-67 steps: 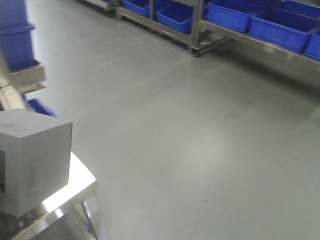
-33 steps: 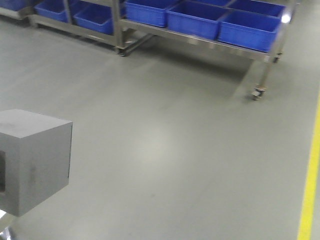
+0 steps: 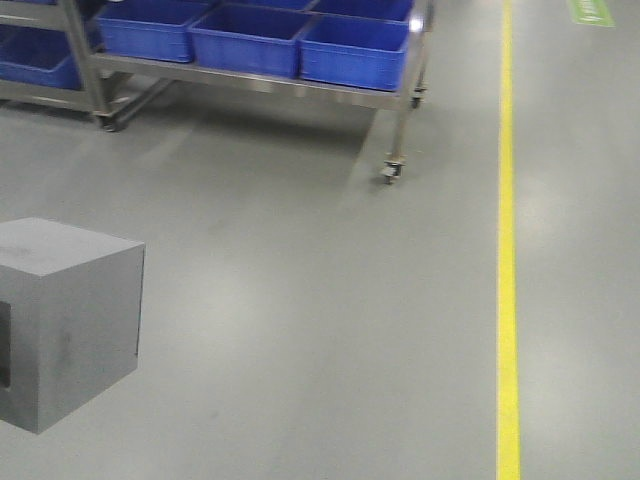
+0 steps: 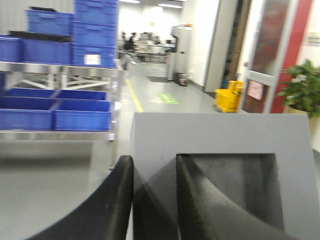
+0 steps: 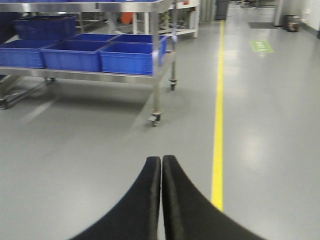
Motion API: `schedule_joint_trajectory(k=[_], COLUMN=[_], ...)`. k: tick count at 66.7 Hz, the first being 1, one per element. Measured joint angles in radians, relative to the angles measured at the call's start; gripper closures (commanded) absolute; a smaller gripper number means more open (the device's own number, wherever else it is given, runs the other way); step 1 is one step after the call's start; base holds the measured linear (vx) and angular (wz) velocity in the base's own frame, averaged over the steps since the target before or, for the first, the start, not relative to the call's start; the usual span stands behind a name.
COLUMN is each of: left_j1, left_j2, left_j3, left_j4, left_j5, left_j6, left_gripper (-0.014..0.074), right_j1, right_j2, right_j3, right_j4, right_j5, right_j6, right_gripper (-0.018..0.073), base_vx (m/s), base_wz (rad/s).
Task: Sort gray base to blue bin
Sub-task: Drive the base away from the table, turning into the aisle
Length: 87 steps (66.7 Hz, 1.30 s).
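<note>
- The left gripper (image 4: 154,165) is clamped on the gray base (image 4: 220,145). One black finger (image 4: 117,200) lies against the outer side of the cube. The other finger (image 4: 195,200) sits inside the square recess, so the wall of the recess is between them.
- In the front view we see the gray base (image 3: 65,320) at the lower left, above the gray floor (image 3: 300,280). What carries it does not show in this view.
- The right gripper (image 5: 161,161) holds nothing. Its two fingers are pressed together over the floor.
- The blue bins (image 3: 250,35) stand in a row on a wheeled steel cart (image 3: 250,82), well apart from the cube.
- A yellow line (image 3: 508,300) runs along the floor to the right of the cart.
</note>
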Motion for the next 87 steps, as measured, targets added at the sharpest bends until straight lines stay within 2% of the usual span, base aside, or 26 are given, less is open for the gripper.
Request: schedule_joint_trajectory(k=[37, 87], left_j1=[0.0, 0.0], left_j2=[0.0, 0.0], left_j3=[0.0, 0.0], left_j4=[0.0, 0.0], left_j5=[0.001, 0.001], left_j6=[0.0, 0.0], left_gripper=[0.0594, 0.0594], right_j1=[0.0, 0.0], right_j2=[0.0, 0.0], right_j3=[0.0, 0.0], right_j4=[0.0, 0.0], right_j5=[0.0, 0.0], right_j6=[0.0, 0.0], right_gripper=[0.0564, 0.0564], base_vx=[0.1, 0.24], base_wz=[-0.32, -0.05])
